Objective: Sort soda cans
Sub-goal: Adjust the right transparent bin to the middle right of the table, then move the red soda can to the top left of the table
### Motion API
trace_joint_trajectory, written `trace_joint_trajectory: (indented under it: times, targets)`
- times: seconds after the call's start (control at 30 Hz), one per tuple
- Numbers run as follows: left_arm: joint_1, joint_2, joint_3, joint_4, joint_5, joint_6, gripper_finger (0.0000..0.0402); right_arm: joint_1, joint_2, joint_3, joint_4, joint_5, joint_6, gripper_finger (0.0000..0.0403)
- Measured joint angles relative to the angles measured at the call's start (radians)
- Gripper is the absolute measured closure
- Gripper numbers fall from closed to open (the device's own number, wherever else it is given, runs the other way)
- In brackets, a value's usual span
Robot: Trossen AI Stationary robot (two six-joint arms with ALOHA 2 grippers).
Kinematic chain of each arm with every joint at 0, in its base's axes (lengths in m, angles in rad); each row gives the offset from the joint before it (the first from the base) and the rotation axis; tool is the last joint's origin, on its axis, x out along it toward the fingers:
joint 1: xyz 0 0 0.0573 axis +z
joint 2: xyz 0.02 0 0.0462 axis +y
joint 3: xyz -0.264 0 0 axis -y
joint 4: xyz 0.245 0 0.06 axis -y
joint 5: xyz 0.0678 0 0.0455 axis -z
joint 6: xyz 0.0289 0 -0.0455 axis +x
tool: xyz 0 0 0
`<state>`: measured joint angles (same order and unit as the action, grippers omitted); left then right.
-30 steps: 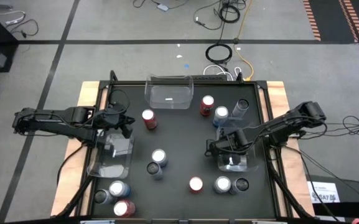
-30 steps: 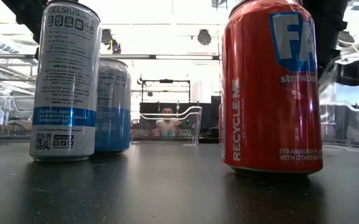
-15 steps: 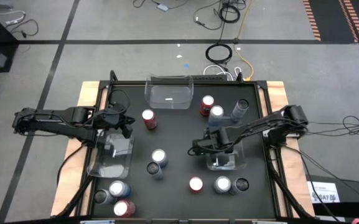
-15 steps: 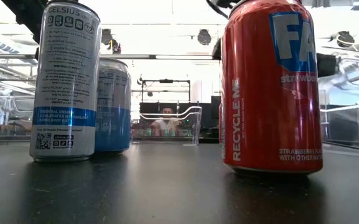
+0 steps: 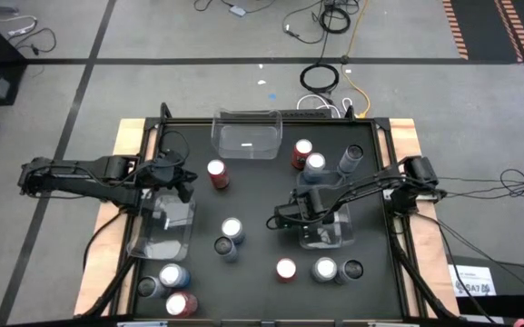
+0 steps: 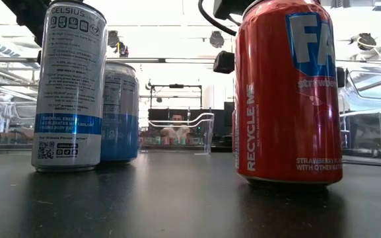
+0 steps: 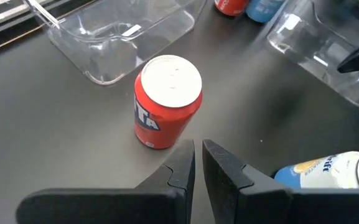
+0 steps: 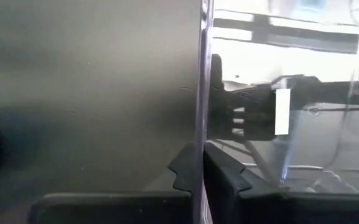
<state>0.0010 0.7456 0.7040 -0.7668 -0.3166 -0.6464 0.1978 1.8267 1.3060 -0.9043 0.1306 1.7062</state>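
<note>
Work surface: matte black table [image 5: 262, 195] with pale wooden edges.

Soda cans: small metal cylinders with silver tops, standing upright and scattered. A red can [image 5: 216, 173] stands left of centre, just ahead of the left gripper. A red can [image 5: 301, 153], a silver-blue can [image 5: 314, 165] and a dark can [image 5: 350, 158] cluster at the far right. Two cans [image 5: 230, 234] stand touching at mid-table. A red can [image 5: 286, 269] stands near the front, with a silver-blue can [image 5: 324, 270] and a dark can [image 5: 352, 269] to its right. Three more [image 5: 168, 289] group at the front left corner.

Bins: three clear, glossy rectangular plastic bins: far bin [image 5: 246, 133] at the back, left bin [image 5: 164, 225], right bin [image 5: 327, 222].

Left gripper [image 7: 198, 158]: dark angular fingers brought almost together, nothing between them; arm extended high from the left edge, beside the left bin's far end.

Right gripper [image 8: 202, 163]: fingers pinched on the thin upright wall of the right bin; arm stretched from the right edge across the bin toward mid-table.
</note>
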Motion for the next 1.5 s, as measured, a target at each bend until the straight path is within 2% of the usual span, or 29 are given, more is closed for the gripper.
trace_joint_trajectory:
  times: [0.33,0.53,0.67,0.87,1.03,1.13,1.3,1.5]
  targets:
    - [0.000,0.000,0.000,0.027,-0.023,0.000,0.0359,0.000,-0.008,0.000,-0.002,-0.002,-0.014,0.0306]
    - [0.000,0.000,0.000,0.027,-0.036,-0.002,0.0349,0.000,-0.086,0.000,-0.005,0.008,-0.047,0.0272]
    - [0.000,0.000,0.000,0.026,-0.074,-0.027,0.0309,0.007,-0.171,0.000,-0.006,0.068,-0.075,0.0266]
    - [0.000,0.001,0.000,0.025,-0.196,-0.070,0.0212,0.030,-0.317,0.000,-0.037,0.178,-0.157,0.0265]
    - [0.000,0.008,0.000,0.028,-0.258,-0.134,0.0143,0.050,-0.426,0.000,-0.111,0.209,-0.301,0.0265]
    - [0.000,0.010,0.000,0.040,-0.258,-0.133,0.0126,0.066,-0.484,0.000,-0.161,0.205,-0.401,0.0265]
    - [0.000,0.012,0.000,0.058,-0.256,-0.142,0.0123,0.099,-0.609,0.000,-0.265,0.204,-0.494,0.0265]
    - [0.000,0.012,0.000,0.145,-0.198,-0.290,0.0123,0.133,-0.744,0.000,-0.421,0.186,-0.567,0.0266]
